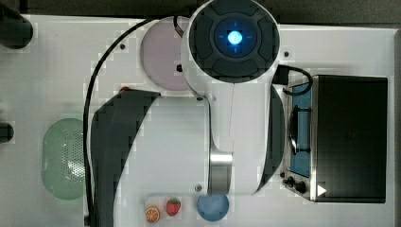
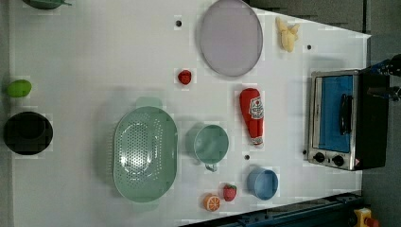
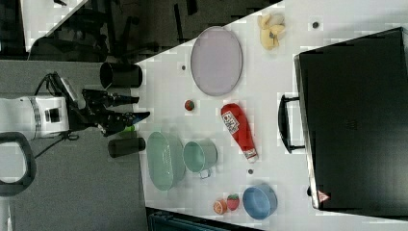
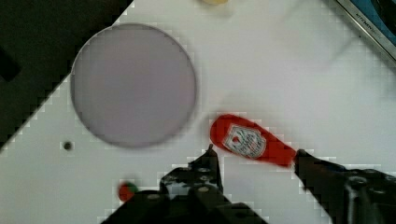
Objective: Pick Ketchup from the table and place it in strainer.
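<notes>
- One white robot arm (image 1: 236, 94) spans the top view, covering the table's (image 1: 47, 56) middle; the pale mint-green perforated oval strainer (image 1: 64, 158) sits at the top view's left edge.
- Left view: the red Ketchup bottle with a white label (image 2: 252, 116) lies flat on the table, between the lilac round plate (image 2: 230, 37) and the blue cup (image 2: 262, 183), apart from the strainer.
- Right view: the black gripper (image 3: 137, 108) hangs high over the table, fingers spread, holding nothing.
- Wrist view: the Ketchup lies between the parted fingertips (image 4: 211, 156).
</notes>
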